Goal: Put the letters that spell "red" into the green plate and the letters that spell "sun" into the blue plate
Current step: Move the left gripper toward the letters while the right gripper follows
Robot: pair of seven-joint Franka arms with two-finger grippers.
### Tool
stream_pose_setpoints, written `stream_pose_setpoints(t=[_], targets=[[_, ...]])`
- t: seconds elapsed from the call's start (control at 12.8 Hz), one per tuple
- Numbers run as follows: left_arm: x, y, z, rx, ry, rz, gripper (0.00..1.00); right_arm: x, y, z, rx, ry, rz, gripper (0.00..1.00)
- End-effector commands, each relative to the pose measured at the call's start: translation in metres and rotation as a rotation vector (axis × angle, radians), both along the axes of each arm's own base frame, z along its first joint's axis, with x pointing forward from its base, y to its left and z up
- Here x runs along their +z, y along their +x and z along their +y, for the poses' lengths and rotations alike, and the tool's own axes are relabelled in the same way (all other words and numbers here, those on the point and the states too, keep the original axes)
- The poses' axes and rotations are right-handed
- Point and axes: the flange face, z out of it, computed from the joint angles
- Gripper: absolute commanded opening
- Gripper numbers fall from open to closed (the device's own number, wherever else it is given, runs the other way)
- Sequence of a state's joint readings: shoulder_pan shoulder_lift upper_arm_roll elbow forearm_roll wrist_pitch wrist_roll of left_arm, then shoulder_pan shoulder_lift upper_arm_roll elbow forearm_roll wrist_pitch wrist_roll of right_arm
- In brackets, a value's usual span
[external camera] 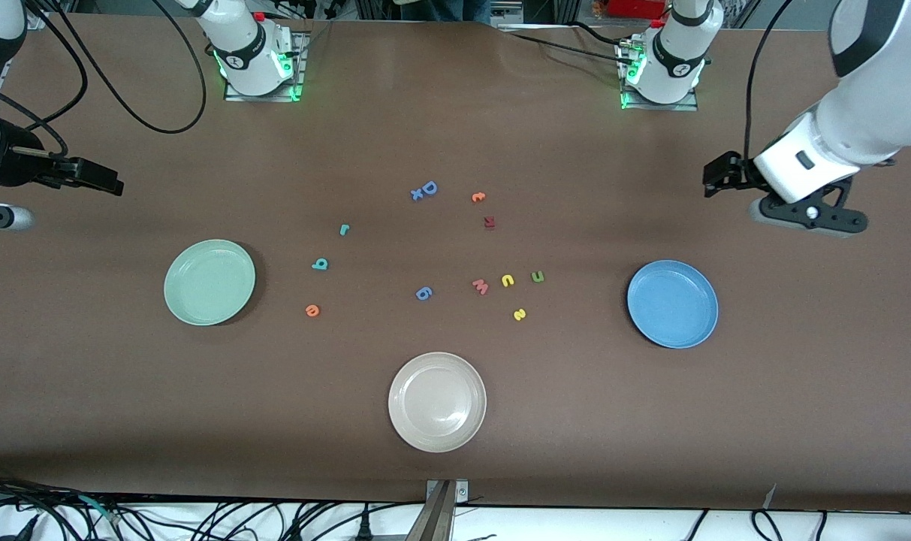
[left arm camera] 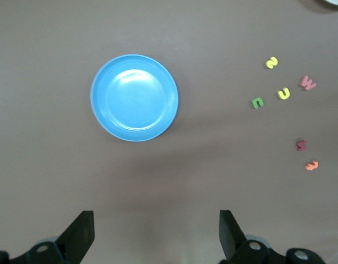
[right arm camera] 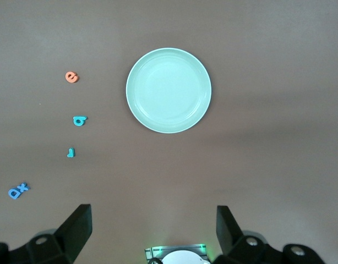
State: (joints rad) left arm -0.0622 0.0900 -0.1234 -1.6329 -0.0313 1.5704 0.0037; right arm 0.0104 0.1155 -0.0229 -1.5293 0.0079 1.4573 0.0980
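Both tools, left and right, hung released, waiting above the bench ends. Risk: the u crowded the w, inviting a wrong pick.

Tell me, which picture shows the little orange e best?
The right wrist view: the orange e looks biggest there, lying beside the green plate. The front view shows it smaller. The left wrist view misses it.

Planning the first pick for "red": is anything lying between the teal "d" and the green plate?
No. In the front view only bare brown table separates the teal "d" from the green plate; the right wrist view shows the same.
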Motion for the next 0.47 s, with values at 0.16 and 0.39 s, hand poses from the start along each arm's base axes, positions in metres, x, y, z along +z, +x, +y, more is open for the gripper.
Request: stream_pose_setpoints(t=[0.16,0.39], targets=[[-0.042,0.021,-0.054,-0.044,-0.067,-0.002,1.0,-0.003,0.01,0.006,0.007,0.023,-0.033,1.0],[-0.09,0.038,-0.077,0.006,-0.061,0.026,1.0,-0.022,0.015,0.012,0.011,0.024,-0.004,1.0]])
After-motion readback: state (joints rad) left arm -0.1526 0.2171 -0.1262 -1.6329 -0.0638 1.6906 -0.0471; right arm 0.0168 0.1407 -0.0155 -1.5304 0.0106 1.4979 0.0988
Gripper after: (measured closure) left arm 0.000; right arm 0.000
